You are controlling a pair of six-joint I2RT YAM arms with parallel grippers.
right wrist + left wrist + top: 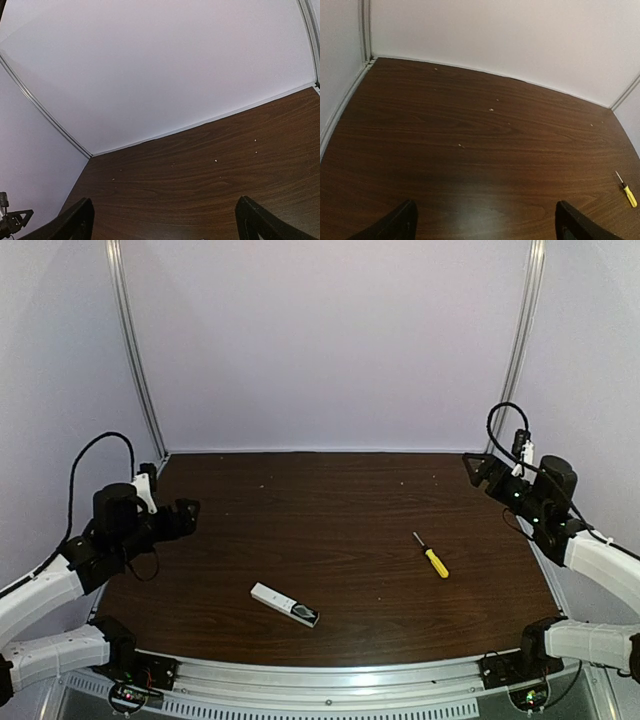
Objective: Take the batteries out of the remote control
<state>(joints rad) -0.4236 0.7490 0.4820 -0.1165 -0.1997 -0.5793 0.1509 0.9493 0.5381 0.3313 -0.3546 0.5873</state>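
Remote [285, 604]: on table [340, 495], dark end rightward
Screwdriver [432, 555]: well right of remote
Left claw [487, 225]: wide open, empty
Right claw [165, 222]: wide open, empty

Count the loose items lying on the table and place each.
2. The white remote control lies near the front edge, left of centre. The yellow-handled screwdriver lies apart to its right, farther back. Anything inside the remote would be hidden.
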